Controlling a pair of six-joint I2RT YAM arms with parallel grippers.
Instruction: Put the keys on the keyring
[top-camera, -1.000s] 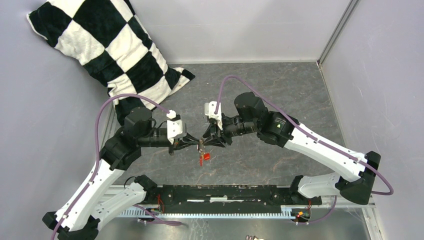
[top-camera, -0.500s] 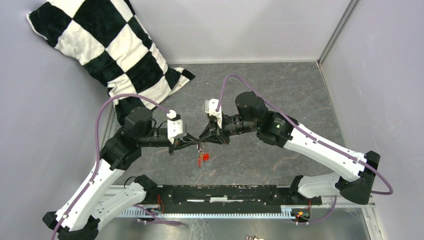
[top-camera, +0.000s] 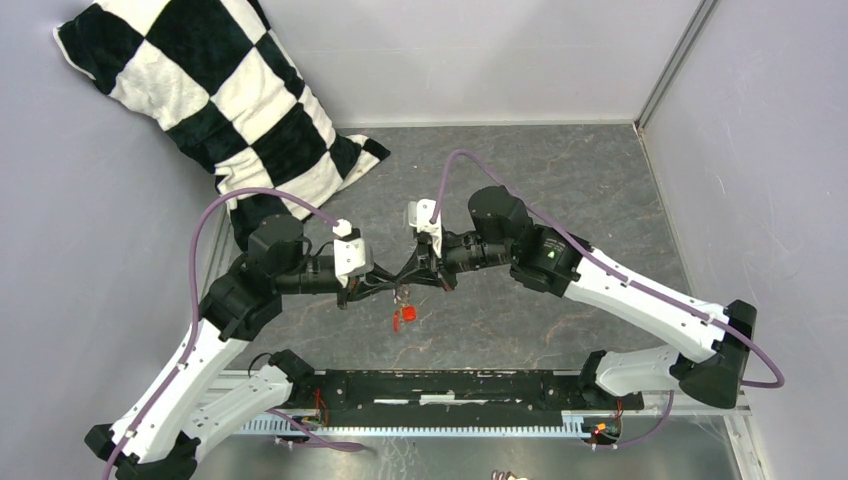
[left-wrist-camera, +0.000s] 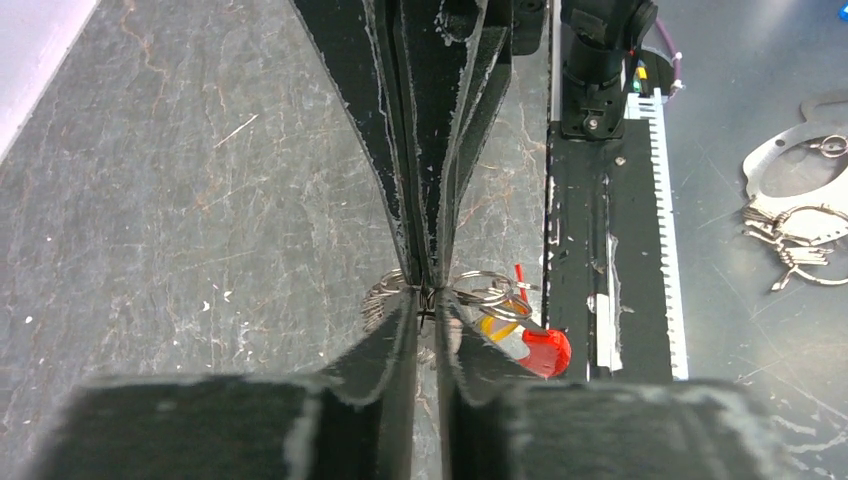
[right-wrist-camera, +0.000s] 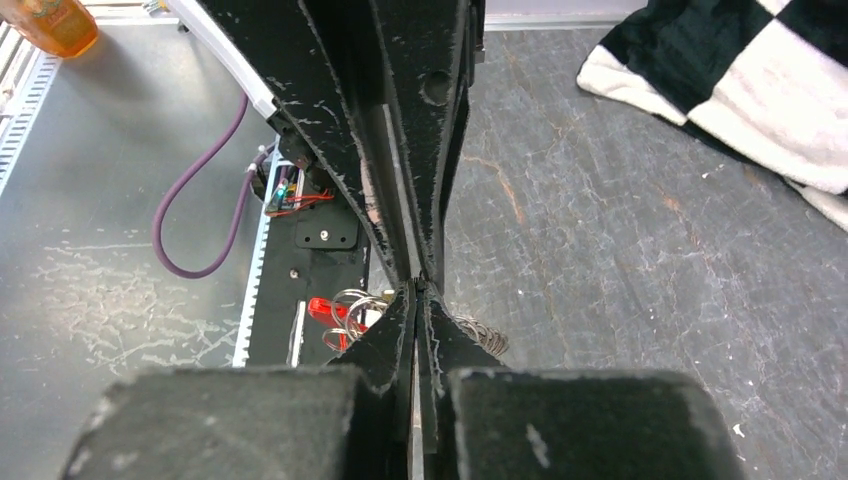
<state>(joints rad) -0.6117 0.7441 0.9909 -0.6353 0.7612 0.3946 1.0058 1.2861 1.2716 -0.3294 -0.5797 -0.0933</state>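
Both grippers meet tip to tip above the grey table (top-camera: 560, 190), the left gripper (top-camera: 396, 286) from the left and the right gripper (top-camera: 411, 281) from the right. The thin wire keyring (left-wrist-camera: 482, 291) is pinched between both sets of tips. In the left wrist view my left gripper (left-wrist-camera: 425, 306) shows a narrow slit between its fingers, with the wire at their tips. My right gripper (right-wrist-camera: 415, 291) is pressed shut on the same keyring (right-wrist-camera: 350, 300). Keys hang below: a red-headed key (left-wrist-camera: 546, 351), also seen as the red key (top-camera: 403, 317), and a yellow-headed key (left-wrist-camera: 497, 326). No black-headed key shows.
A black-and-white checked pillow (top-camera: 220, 90) leans in the back left corner. Grey walls close the table on three sides. The arms' black base rail (top-camera: 450, 385) runs along the near edge. Spare metal rings and keys (left-wrist-camera: 800, 225) lie on the metal shelf beyond it.
The right gripper has closed from part open to shut on the keyring. The left gripper's fingers have eased apart a little. The hanging red key has hardly moved.
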